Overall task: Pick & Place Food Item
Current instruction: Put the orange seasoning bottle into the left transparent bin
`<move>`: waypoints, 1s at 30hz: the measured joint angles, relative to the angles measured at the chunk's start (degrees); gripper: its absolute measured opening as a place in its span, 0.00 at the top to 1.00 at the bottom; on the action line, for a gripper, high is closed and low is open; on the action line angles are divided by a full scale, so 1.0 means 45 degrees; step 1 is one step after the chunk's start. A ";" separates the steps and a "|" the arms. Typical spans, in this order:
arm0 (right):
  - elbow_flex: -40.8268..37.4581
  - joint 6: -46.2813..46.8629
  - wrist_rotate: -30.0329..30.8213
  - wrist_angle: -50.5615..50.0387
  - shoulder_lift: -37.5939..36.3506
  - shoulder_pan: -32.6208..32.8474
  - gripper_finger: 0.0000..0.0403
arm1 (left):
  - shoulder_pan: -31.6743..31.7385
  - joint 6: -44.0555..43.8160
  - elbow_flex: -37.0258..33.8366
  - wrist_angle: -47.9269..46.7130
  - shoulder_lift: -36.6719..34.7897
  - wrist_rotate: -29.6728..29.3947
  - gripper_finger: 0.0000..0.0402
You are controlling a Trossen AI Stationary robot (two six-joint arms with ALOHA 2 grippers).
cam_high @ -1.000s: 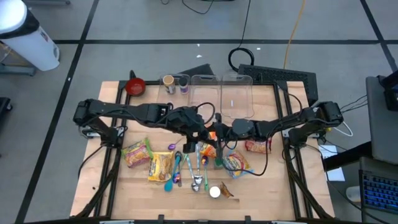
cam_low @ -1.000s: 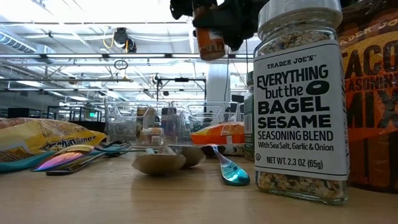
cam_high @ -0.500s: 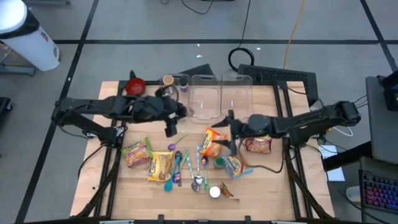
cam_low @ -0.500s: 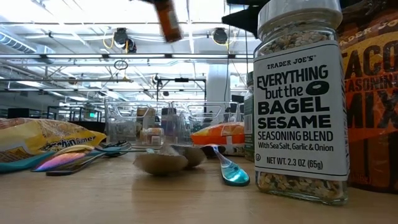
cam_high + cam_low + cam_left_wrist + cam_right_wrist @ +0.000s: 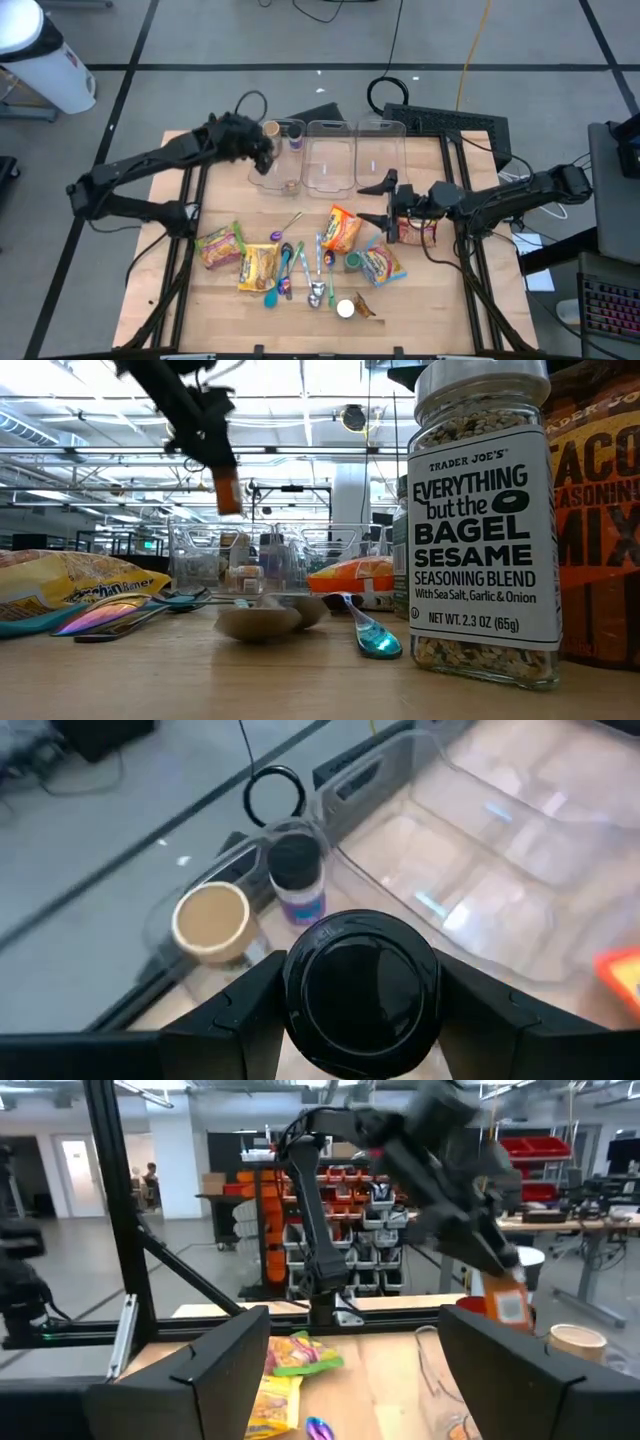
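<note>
A spice jar (image 5: 228, 490) with an orange label and a black lid (image 5: 360, 982) hangs in my left gripper (image 5: 262, 157), which is shut on it above the leftmost of three clear bins (image 5: 282, 172) at the table's far side. That bin holds a tan-lidded jar (image 5: 210, 922) and a purple-labelled jar (image 5: 297, 880). My right gripper (image 5: 378, 200) hovers open right of the table's middle, above a red packet (image 5: 418, 234), with nothing between its fingers. My left gripper pinches the jar's lid end (image 5: 300, 1005) between its two fingers, one on either side. The fingers slant down from the table's left and run along the jar. Its labelled body (image 5: 505, 1305) hangs tilted below them, clear of the bin.
An orange packet (image 5: 342, 228), two noodle packs (image 5: 240, 258), another packet (image 5: 380, 263), several spoons (image 5: 300, 268) and small jars (image 5: 346, 308) lie on the near half. A red bowl (image 5: 218, 138) stands at the far left. A bagel seasoning jar (image 5: 480, 530) fills the low view's right.
My left gripper has carried the jar from the table's middle toward the far left, over the leftmost bin, sinking a little and rolling. My right gripper has opened, let go of the jar and drawn back toward the right edge.
</note>
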 joint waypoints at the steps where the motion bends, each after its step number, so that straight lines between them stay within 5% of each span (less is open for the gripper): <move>1: 0.0000 -0.0089 0.0008 -0.0001 0.0003 0.0000 0.30 | 0.0488 -0.0102 -0.0213 0.0424 0.0197 0.0438 0.48; 6: 0.0000 -0.0125 0.0009 -0.0037 0.0003 -0.0105 0.30 | 0.1871 -0.0400 -0.0725 0.1981 0.1201 0.1908 0.48; 18: 0.0000 -0.0236 0.0052 -0.0046 0.0003 -0.0117 0.30 | 0.1597 -0.0754 -0.0740 0.4900 0.4205 0.2013 0.48; 30: 0.0000 -0.0149 0.0037 -0.0051 0.0003 -0.0199 0.30 | 0.1312 -0.0902 -0.0740 0.5171 0.5502 0.1976 0.48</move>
